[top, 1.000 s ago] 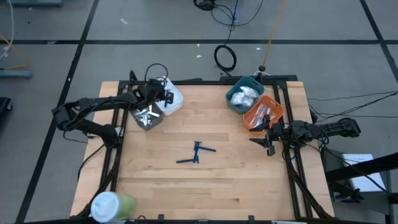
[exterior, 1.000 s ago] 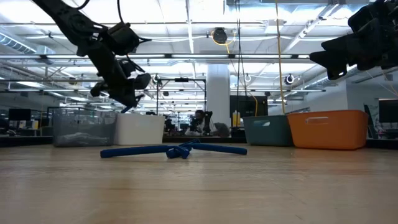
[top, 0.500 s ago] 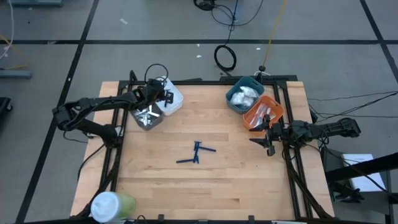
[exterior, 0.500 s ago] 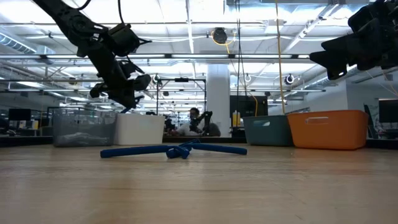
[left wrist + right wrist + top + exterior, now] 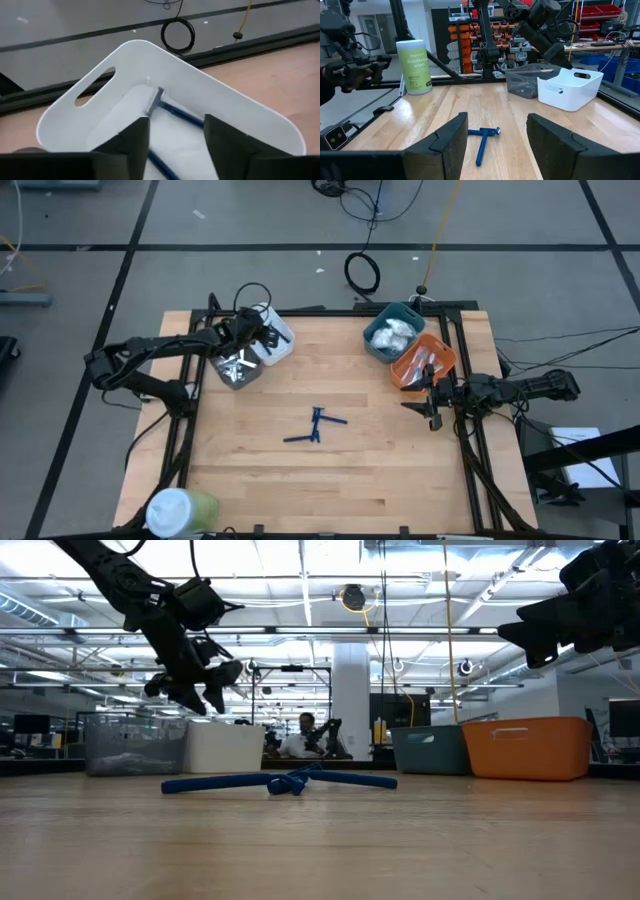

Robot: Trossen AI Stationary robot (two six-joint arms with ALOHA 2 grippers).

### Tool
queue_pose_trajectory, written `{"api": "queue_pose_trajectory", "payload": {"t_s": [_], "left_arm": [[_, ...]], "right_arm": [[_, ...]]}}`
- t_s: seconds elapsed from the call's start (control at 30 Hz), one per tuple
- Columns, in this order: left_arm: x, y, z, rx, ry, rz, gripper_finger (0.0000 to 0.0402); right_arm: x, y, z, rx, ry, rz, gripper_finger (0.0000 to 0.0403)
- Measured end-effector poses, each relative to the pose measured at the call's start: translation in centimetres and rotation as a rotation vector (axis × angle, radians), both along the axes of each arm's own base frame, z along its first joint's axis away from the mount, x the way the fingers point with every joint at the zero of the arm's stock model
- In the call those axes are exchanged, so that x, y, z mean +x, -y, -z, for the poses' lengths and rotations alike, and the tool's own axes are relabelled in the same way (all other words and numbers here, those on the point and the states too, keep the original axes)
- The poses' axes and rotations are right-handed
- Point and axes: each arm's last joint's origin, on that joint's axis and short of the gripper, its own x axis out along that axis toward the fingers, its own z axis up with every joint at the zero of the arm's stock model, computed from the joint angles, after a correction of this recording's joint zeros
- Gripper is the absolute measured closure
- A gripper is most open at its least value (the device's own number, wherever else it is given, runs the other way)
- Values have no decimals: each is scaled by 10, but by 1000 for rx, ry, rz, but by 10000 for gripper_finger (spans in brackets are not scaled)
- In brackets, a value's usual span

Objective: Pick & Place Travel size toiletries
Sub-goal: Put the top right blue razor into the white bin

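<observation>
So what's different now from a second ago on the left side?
The left pincer, hanging over the white bin, has opened its fingers: in the low view they were closed a second ago and now stand apart. A dark blue stick lies inside the bin, apparently just let go. The right pincer, the blue sticks mid-table and the other bins have not moved.

Light wood surface (image 5: 400, 470) in a dark frame, on grey floor. Near centre: loose cluster of dark blue sticks (image 5: 317, 425), lying flat, partly crossed. Far left corner: white bin (image 5: 281, 338) touching clear bin (image 5: 238, 370), the latter holding small silver items. Far right corner: teal bin (image 5: 392, 314) with white packets, orange bin (image 5: 438, 352) just beside it. Near left corner: green cup (image 5: 180, 510) with white lid, well apart from the rest.
</observation>
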Motion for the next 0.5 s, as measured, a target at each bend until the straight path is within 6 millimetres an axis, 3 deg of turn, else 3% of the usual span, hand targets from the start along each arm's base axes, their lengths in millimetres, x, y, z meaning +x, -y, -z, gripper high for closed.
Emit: {"api": "queue_pose_trajectory", "payload": {"t_s": [0.2,0.5], "left_arm": [[7,4,-3,-11,18,180,175],[28,36,-44,89,330,638,169]], "right_arm": [[0,0,0,0,0,0,211],[0,0,0,0,0,0,211]]}}
